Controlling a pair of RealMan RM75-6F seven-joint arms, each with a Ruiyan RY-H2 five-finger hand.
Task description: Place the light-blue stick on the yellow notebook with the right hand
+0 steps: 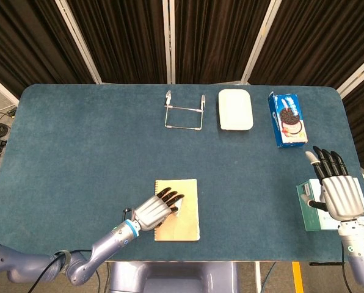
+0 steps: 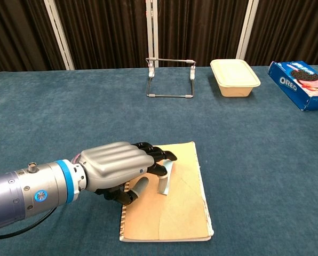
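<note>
The yellow notebook (image 1: 187,223) (image 2: 185,208) lies near the table's front edge. On it the light-blue stick (image 2: 163,184) lies flat. My left hand (image 1: 152,212) (image 2: 116,165) hovers palm down over the notebook's left side. Its fingertips (image 2: 158,158) touch the stick's far end, while its thumb sits apart from the stick. In the head view the stick is almost hidden under those fingers. My right hand (image 1: 339,195) is at the table's right front edge, fingers straight and spread, holding nothing. The chest view does not show it.
A wire stand (image 1: 184,116) (image 2: 171,77), a cream lidded container (image 1: 235,109) (image 2: 234,77) and a blue Oreo box (image 1: 287,119) (image 2: 303,84) line the back. A green and white pack (image 1: 307,207) lies partly under my right hand.
</note>
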